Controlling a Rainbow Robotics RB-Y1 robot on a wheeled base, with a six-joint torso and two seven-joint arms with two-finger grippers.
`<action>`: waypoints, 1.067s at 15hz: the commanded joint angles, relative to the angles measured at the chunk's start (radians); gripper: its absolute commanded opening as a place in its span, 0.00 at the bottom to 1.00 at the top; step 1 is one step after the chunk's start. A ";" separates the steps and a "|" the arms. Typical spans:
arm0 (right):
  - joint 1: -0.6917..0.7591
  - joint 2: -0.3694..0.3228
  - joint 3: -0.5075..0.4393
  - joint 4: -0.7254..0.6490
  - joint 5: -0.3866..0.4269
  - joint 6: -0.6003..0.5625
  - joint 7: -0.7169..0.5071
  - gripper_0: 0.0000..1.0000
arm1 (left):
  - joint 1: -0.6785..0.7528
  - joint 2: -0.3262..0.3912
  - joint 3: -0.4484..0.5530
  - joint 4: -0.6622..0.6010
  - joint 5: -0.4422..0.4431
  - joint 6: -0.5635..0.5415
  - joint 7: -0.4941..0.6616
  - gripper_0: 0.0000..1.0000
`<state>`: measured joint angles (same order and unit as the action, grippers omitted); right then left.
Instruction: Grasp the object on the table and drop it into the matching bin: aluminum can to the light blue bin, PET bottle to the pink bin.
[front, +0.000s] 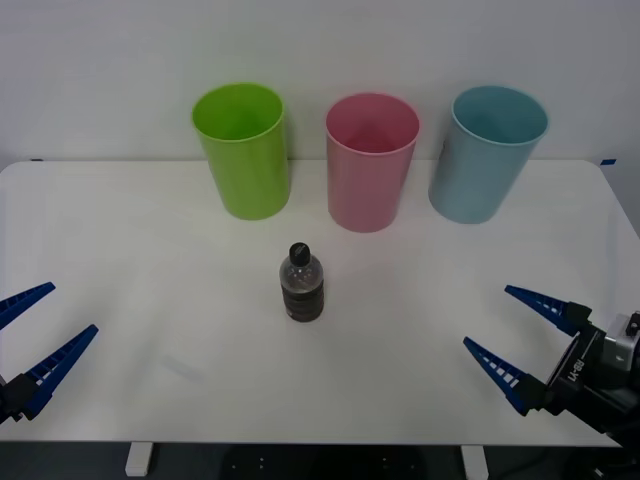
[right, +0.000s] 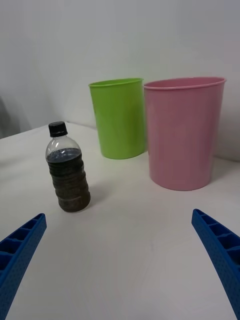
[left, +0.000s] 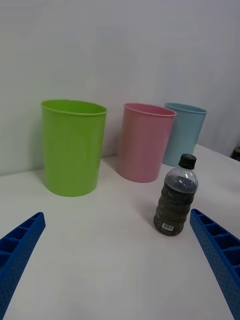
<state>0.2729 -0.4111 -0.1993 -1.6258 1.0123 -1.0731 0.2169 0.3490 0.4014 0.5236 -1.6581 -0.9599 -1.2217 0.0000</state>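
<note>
The PET bottle (front: 301, 286) (right: 68, 170) (left: 176, 197), small and clear with dark contents and a black cap, stands upright near the middle of the white table (front: 140, 300). Behind it stand the pink bin (front: 370, 162) (right: 183, 133) (left: 144, 142) and, to its right, the light blue bin (front: 489, 153) (left: 183, 132). My left gripper (front: 30, 330) (left: 120, 260) is open at the table's front left corner. My right gripper (front: 520, 335) (right: 120, 260) is open at the front right. Both are well away from the bottle with nothing between their fingers.
A lime green bin (front: 243, 150) (right: 120, 118) (left: 72, 145) stands left of the pink one, in the same row along the back of the table. A white wall rises behind the bins. Bare tabletop lies between the bottle and each gripper.
</note>
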 joint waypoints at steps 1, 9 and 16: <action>-0.077 0.000 0.070 0.090 0.000 0.010 0.058 1.00 | 0.000 0.000 0.000 0.000 0.000 0.000 0.000 1.00; -0.228 0.014 0.287 0.224 0.000 0.128 0.118 1.00 | 0.000 0.000 0.000 0.000 0.000 0.000 0.000 1.00; -0.270 0.146 0.370 0.225 0.100 0.309 0.154 1.00 | 0.000 0.000 0.000 0.000 0.000 0.000 0.000 1.00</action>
<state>0.0084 -0.2786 0.1575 -1.4005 1.1023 -0.7875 0.3702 0.3491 0.4014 0.5236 -1.6581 -0.9599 -1.2217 0.0000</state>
